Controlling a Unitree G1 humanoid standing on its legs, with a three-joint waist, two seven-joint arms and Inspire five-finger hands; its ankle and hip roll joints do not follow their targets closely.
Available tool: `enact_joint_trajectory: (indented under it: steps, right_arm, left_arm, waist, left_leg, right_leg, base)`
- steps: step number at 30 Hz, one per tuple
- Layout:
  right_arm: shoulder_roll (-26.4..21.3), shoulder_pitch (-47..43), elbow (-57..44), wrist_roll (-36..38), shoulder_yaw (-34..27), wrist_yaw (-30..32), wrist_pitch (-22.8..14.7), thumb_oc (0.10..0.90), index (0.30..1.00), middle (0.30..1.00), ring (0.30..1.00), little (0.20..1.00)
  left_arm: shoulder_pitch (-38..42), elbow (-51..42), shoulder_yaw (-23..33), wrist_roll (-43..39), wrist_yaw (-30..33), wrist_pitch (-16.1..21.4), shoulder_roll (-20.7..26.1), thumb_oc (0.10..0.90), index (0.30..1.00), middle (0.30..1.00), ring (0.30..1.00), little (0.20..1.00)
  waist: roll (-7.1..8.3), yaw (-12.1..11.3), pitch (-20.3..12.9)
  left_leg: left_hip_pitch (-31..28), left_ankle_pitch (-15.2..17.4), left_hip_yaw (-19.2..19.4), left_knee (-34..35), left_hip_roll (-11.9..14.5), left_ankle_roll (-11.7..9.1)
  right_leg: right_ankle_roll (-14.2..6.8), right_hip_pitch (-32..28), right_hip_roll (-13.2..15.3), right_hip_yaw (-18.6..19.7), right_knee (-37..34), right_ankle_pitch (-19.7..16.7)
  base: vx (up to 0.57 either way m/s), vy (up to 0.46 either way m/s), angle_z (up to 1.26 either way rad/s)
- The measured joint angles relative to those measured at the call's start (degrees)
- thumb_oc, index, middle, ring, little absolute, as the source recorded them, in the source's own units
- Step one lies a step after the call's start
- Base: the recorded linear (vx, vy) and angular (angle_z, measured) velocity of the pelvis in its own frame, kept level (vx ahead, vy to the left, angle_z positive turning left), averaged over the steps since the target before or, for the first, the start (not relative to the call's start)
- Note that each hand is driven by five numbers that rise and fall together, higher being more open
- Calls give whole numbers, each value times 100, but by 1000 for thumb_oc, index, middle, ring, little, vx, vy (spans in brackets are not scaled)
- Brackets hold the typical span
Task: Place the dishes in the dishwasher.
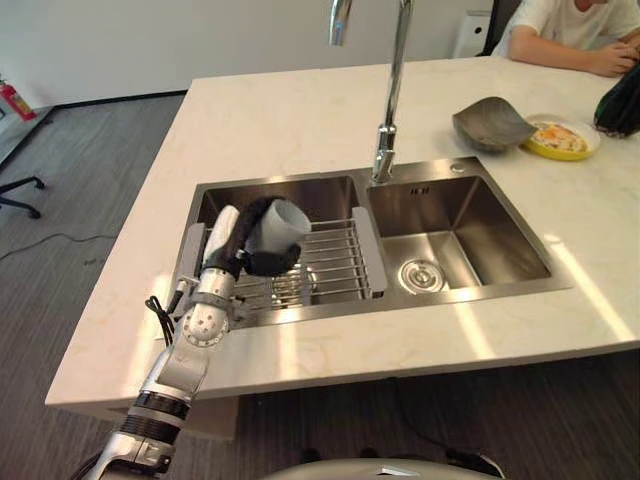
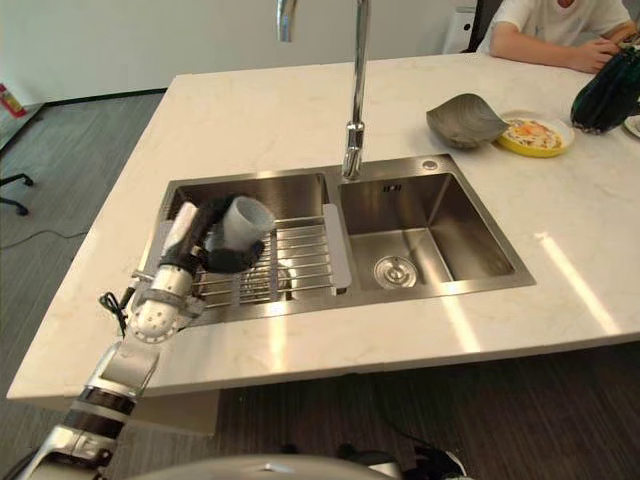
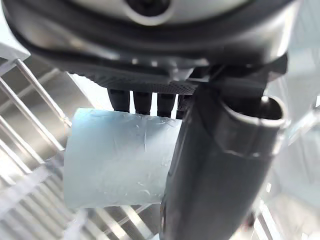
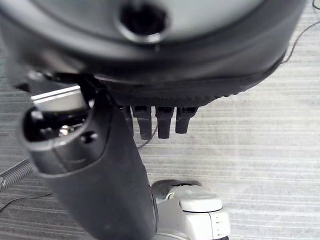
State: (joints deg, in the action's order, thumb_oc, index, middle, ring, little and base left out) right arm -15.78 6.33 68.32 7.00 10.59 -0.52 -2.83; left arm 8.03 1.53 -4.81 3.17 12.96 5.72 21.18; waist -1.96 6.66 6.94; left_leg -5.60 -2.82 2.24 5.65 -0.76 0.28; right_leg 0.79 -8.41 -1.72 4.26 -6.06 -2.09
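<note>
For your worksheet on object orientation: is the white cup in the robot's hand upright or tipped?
Tipped: the white cup lies sideways in the left hand, mouth facing sideways, above the wire sink rack.

Cup (image 3: pixel 120 165) partly covered by left hand's fingers (image 3: pixel 142 102) and thumb, its base unseen. Tap (image 1: pixel 392 90) spout cut off at top edge. Person (image 1: pixel 570 30) cropped above the shoulders. Food in yellow dish (image 1: pixel 562 138) too small to identify.
</note>
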Motion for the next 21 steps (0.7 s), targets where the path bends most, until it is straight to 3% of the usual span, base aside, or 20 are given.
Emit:
enact_joint_trajectory:
  steps: [4, 11, 21]
  right_arm:
    - [16, 14, -11, 14, -44, 94, -6, 800, 900, 900, 900, 900]
    - [-10, 51, -11, 16, -41, 166, -14, 800, 900, 900, 900, 900]
    - [-15, 81, -14, 16, -32, 210, -29, 800, 900, 900, 900, 900]
  left_arm:
    - [-49, -838, 463, -841, 487, 69, 26, 400, 300, 300, 300, 300]
    - [-96, -934, 624, -956, 711, 186, 214, 400, 300, 300, 300, 300]
    - [-109, -934, 627, -989, 948, 186, 214, 400, 300, 300, 300, 300]
  waist:
    - [-8, -16, 5]
    - [-132, -148, -2]
    - [-137, -267, -4]
  left_leg:
    - [-3, -2, -18, -1, -4, 3]
    - [8, 36, -76, 0, -5, -46]
    - [46, -2, -172, -1, -15, 4]
  right_leg:
    - [-1, -12, 2, -27, 2, 1]
    - [7, -50, -1, -76, 1, 13]
    - [11, -47, 3, -201, 2, 25]
  base:
    - [1, 0, 1]
    - [1, -5, 3]
    - [0, -9, 5]
